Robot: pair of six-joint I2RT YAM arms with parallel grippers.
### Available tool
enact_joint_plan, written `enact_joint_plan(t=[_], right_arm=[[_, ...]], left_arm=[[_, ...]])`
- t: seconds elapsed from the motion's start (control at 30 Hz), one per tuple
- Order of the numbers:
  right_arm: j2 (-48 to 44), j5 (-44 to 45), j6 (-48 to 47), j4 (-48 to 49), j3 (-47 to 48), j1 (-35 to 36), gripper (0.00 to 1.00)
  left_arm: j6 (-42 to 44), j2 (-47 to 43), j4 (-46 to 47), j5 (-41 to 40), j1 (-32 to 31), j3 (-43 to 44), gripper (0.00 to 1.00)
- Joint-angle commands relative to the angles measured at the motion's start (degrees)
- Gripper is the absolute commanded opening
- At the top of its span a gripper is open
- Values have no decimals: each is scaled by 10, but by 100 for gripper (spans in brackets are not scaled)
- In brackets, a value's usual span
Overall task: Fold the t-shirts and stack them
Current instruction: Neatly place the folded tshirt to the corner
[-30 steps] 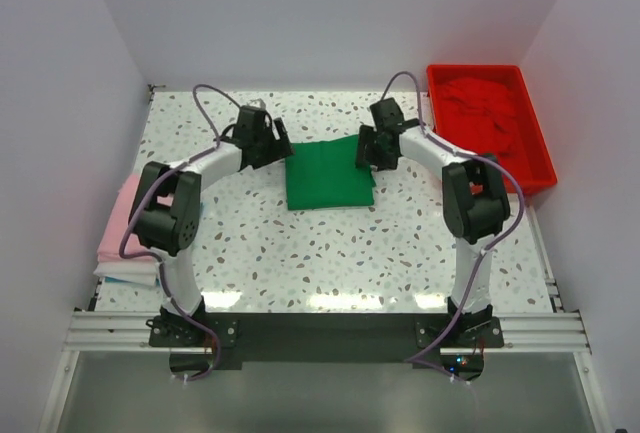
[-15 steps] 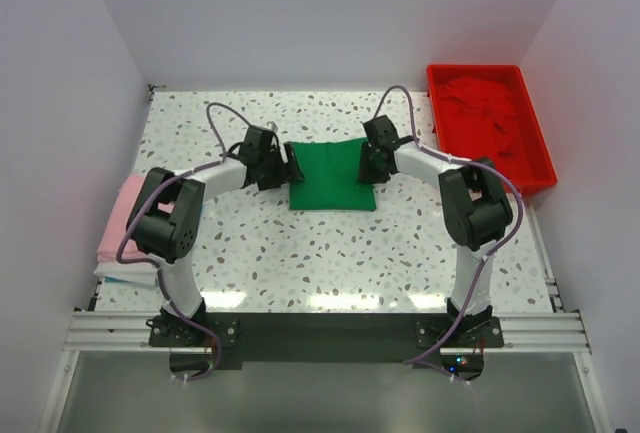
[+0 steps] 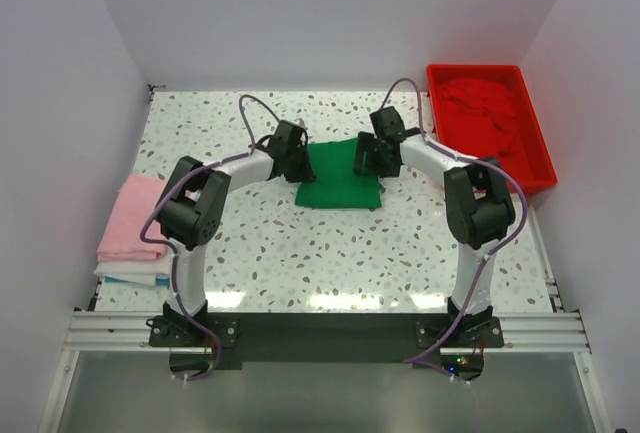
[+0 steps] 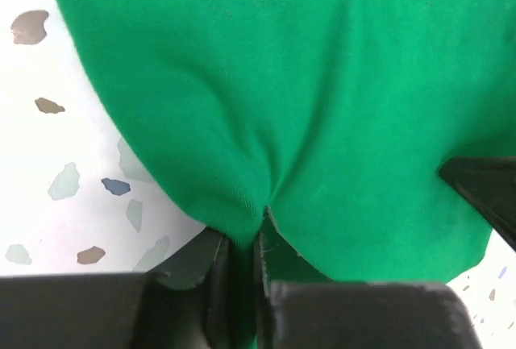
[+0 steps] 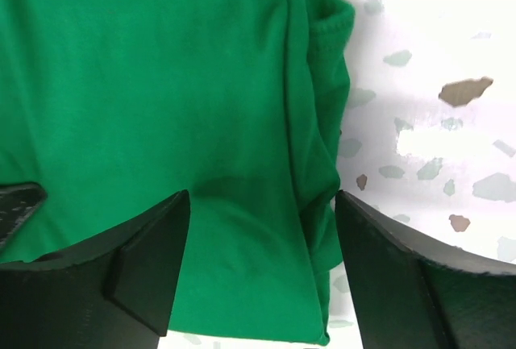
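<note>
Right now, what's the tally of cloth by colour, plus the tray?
green t-shirt: 1
pink t-shirt: 1
red t-shirt heap: 1 (can't tell how many shirts are in it)
pale folded layers under the pink: 1 (kind unclear)
red tray: 1
Total: 5

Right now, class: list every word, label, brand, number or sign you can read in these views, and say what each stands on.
No text can be read in any view.
green t-shirt: plain cloth, no print or tag showing.
pink t-shirt: plain, nothing written.
red tray: no marking visible.
</note>
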Motion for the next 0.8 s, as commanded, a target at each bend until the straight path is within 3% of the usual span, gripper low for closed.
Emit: enact_joint_plan(t=[0.0,0.33,0.53,0.77], right_arm=[[-40,9,-5,-21,50,1,77],[-114,-18,0,-26,31,1,79],[-145,-32,2,-19,2,1,78],[-162,-43,3,-11,-21,6,78]], left_arm=[[-8,9,-95,-24,3,33,0],[-118,-116,-276,-155,141,108,0],[-142,-197,-269,-127,261,70,0],[-118,-195,-291,-120,353,151,0]])
